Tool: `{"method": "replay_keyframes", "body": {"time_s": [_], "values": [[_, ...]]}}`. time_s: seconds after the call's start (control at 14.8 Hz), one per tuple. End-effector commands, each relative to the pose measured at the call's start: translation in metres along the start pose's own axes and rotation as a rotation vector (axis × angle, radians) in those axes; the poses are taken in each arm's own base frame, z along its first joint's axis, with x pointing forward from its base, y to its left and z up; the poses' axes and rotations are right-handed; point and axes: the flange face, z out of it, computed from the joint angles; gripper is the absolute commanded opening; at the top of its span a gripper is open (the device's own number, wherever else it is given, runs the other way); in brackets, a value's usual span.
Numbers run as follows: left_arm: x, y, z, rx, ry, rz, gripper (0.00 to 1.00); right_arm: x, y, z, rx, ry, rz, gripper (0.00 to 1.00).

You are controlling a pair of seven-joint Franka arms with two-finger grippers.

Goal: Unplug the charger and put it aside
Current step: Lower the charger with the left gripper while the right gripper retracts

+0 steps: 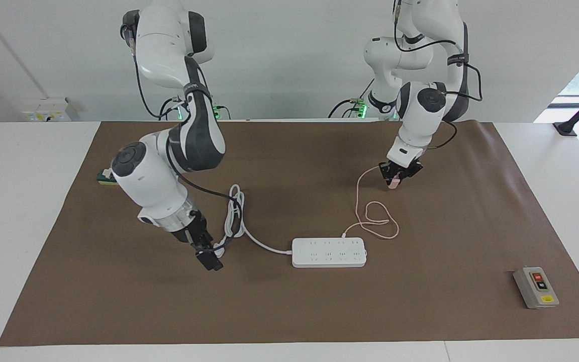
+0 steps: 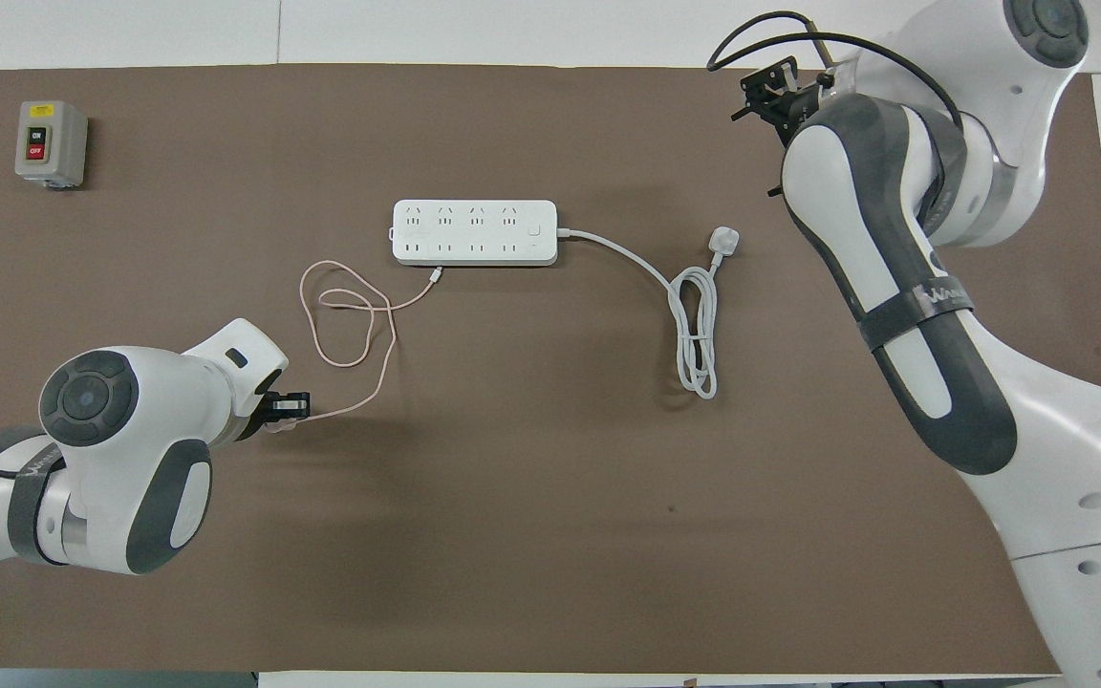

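Note:
My left gripper [image 1: 394, 182] is shut on the small pale-pink charger [image 1: 393, 184] and holds it just above the brown mat, out of the power strip. It also shows in the overhead view [image 2: 285, 409]. The charger's thin pink cable [image 1: 358, 201] runs down in loose loops on the mat to the side of the white power strip [image 1: 328, 252] that is nearer to the robots. My right gripper [image 1: 210, 260] hangs high over the mat beyond the right arm's end of the strip, farther from the robots than the white cord's plug end.
The strip's thick white cord [image 2: 694, 334] lies coiled on the mat with its three-pin plug [image 2: 723, 239]. A grey switch box [image 1: 536, 287] stands toward the left arm's end, farther from the robots. A green and yellow item [image 1: 102, 177] is partly hidden by the right arm.

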Motion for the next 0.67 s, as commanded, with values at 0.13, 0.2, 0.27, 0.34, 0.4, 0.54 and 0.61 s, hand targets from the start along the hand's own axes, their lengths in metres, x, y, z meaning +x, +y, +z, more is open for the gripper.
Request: {"method": "replay_keyframes", "body": {"time_s": [0.13, 0.2, 0.27, 0.34, 0.4, 0.54, 0.61], "values": [[-0.006, -0.028, 0.015, -0.005, -0.016, 0.034, 0.73, 0.024, 0.032, -0.052, -0.088, 0.063, -0.155, 1.0], [-0.006, -0.035, 0.016, -0.004, -0.022, 0.022, 0.87, 0.036, 0.041, -0.06, -0.095, 0.065, -0.178, 1.0], [-0.005, -0.043, 0.014, -0.004, -0.024, 0.006, 1.0, 0.048, 0.048, -0.067, -0.1, 0.071, -0.223, 1.0], [-0.005, -0.051, 0.012, -0.004, -0.023, 0.0, 1.0, 0.054, 0.053, -0.07, -0.125, 0.087, -0.275, 1.0], [-0.004, -0.06, 0.007, -0.004, -0.027, 0.0, 1.0, 0.058, 0.056, -0.073, -0.163, 0.117, -0.319, 1.0], [-0.003, -0.077, 0.0, -0.004, -0.036, -0.006, 1.0, 0.058, 0.062, -0.087, -0.197, 0.136, -0.356, 1.0], [-0.002, -0.086, -0.005, -0.004, -0.031, -0.008, 1.0, 0.057, 0.065, -0.091, -0.208, 0.125, -0.354, 1.0]]}}
